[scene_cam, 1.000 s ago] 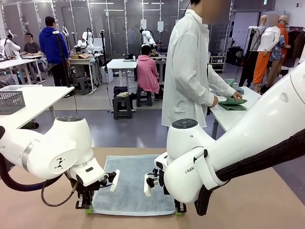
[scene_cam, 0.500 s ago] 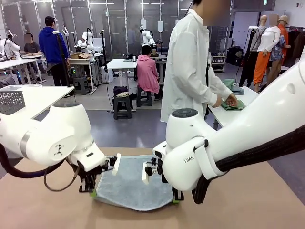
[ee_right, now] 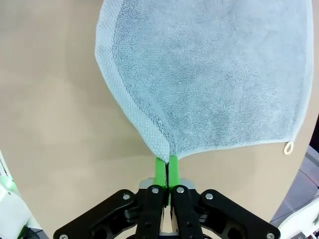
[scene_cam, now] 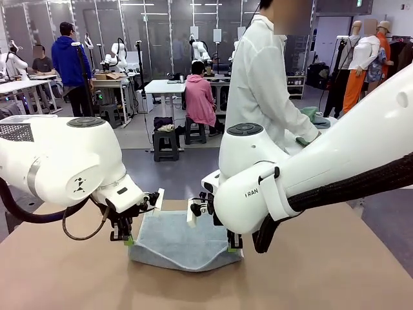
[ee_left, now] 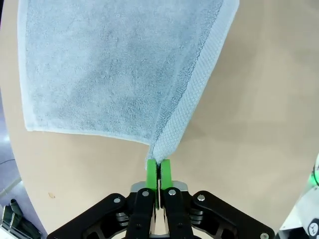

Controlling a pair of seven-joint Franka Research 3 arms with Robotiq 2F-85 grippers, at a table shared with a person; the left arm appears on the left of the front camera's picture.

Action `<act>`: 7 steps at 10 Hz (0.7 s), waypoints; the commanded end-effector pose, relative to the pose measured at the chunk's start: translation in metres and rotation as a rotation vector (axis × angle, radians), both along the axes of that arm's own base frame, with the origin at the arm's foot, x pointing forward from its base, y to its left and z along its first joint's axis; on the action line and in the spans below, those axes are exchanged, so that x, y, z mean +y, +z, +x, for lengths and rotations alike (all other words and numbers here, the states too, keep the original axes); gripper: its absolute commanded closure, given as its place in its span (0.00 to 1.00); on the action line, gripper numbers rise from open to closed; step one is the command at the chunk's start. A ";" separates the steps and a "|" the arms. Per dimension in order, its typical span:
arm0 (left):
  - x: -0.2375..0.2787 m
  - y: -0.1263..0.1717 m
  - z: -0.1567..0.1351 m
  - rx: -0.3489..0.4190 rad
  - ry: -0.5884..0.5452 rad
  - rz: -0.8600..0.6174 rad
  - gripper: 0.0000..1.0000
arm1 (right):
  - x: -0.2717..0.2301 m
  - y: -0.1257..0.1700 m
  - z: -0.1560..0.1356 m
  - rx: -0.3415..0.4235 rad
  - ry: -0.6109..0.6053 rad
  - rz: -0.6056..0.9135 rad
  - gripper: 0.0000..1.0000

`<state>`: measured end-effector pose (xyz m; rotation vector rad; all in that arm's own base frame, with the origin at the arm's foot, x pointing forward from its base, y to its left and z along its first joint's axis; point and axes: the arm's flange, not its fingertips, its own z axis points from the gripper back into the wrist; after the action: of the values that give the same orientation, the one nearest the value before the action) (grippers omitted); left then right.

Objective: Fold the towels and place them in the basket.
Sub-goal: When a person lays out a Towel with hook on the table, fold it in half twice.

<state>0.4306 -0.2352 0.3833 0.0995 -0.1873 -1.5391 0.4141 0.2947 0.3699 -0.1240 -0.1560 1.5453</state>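
Terry cloth, pale blue-grey: the towel (scene_cam: 184,244) sits on the tabletop (scene_cam: 64,278) between the two arms, partly doubled over. One edge is held up off the wood, and the cloth bulges in a soft bend toward the robot's side. The left claw (ee_left: 159,167) is clamped on one corner of the raised edge, its green pads pressed together with a pinch of hem between them. The right claw (ee_right: 167,167) is clamped on the other corner in the same way.

Gripping both corners at a matching height keeps that edge level, so the layer should come down square rather than bunched. A white loop (ee_right: 288,147) marks a free corner lying flat just beyond the right claw.

I judge the first fold to be under way, with the raised edge yet to meet the free edge. Both pinches are thin, right at the hem, so a corner could slip if the arms pull apart.
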 end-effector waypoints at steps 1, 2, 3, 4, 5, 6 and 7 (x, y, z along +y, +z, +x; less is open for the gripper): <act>0.000 0.000 0.006 0.000 0.015 0.036 0.96 | 0.001 -0.002 0.003 -0.013 -0.025 -0.029 0.98; 0.000 0.000 0.000 0.000 0.000 0.000 0.96 | 0.000 0.000 0.000 0.000 0.000 0.000 0.98; 0.000 0.000 0.000 0.000 0.000 0.000 0.96 | 0.000 0.000 0.000 0.000 0.000 0.000 0.98; 0.000 0.000 0.000 0.000 0.000 0.000 0.96 | 0.000 0.000 0.000 0.000 0.000 0.000 0.98; 0.000 0.000 0.000 0.000 0.000 0.000 0.96 | 0.000 0.000 0.000 0.000 0.000 0.000 0.98; 0.000 -0.001 0.000 0.001 0.000 0.003 0.96 | 0.000 0.000 0.001 -0.001 0.000 -0.002 0.98; 0.003 0.003 0.013 0.027 -0.001 -0.033 0.96 | -0.005 0.001 0.015 0.014 -0.002 0.012 0.98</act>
<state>0.4326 -0.2347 0.3826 0.0929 -0.1880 -1.5360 0.4171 0.2931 0.3697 -0.1237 -0.1553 1.5408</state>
